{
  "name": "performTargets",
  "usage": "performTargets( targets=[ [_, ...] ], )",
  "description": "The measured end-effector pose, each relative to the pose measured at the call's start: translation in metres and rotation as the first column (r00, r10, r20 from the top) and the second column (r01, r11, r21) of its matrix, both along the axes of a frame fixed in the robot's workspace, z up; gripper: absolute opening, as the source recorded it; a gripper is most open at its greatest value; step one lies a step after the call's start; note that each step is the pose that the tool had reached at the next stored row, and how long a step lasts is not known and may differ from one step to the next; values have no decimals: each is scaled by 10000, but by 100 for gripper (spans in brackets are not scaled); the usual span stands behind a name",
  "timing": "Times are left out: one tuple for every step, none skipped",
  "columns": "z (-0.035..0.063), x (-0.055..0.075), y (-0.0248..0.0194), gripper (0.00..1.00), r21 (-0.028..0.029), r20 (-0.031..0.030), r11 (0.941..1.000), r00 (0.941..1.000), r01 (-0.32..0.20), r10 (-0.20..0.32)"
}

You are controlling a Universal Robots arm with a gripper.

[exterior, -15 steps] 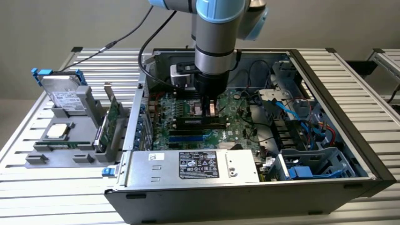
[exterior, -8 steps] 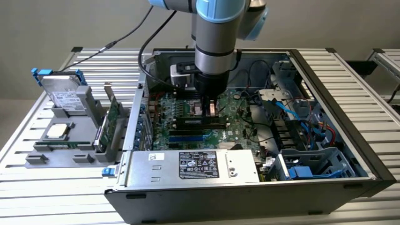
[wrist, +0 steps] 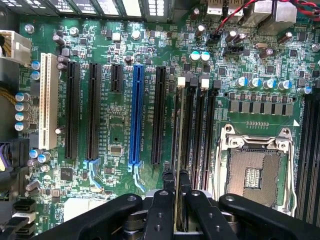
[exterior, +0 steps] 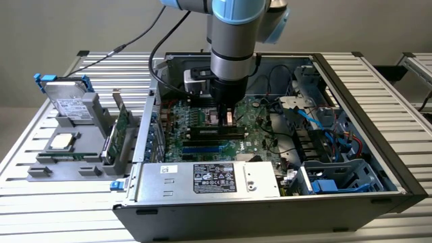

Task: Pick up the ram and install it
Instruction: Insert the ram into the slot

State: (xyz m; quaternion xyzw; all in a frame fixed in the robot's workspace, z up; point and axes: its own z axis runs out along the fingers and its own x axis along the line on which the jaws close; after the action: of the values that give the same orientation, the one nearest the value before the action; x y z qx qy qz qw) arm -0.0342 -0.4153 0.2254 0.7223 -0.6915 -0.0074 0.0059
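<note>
I am pinching the ram (wrist: 178,215) in my gripper (wrist: 176,176) (edge-on) over the motherboard (wrist: 115,165), twelve o'clock from the power supply (exterior: 209,179)

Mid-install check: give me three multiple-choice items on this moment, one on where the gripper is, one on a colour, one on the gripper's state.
1. Where is the gripper?
A. over the grey tray
B. inside the open case, above the motherboard
C. over the power supply

2. What colour is the long slot between the black ones?
A. red
B. blue
C. yellow

3. How do the gripper's fingers stand?
A. spread wide, nothing between
B. shut on the ram
C. shut on a hard drive

Answers:
1 B, the arm reaches down into the case.
2 B, the wrist view shows it blue.
3 B, the fingers pinch the thin board edge-on over the memory slots.
</note>
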Motion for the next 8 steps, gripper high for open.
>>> performTargets(
  targets=[
    [0, 0, 0, 15, 1, 1, 10000, 10000, 1, -1],
    [-1, 1, 0, 15, 1, 1, 10000, 10000, 0, 0],
    [-2, 0, 0, 15, 1, 1, 10000, 10000, 0, 0],
    [-4, 0, -1, 15, 2, 1, 10000, 10000, 1, -1],
    [-8, 0, -1, 15, 3, 1, 10000, 10000, 1, -1],
    [-11, 0, -1, 15, 2, 1, 10000, 10000, 2, -2],
    [-14, -1, -1, 15, -1, 0, 10000, 10000, 5, -5],
    [-16, -3, -1, 15, -1, 0, 10000, 10000, 9, -9]
  ],
)
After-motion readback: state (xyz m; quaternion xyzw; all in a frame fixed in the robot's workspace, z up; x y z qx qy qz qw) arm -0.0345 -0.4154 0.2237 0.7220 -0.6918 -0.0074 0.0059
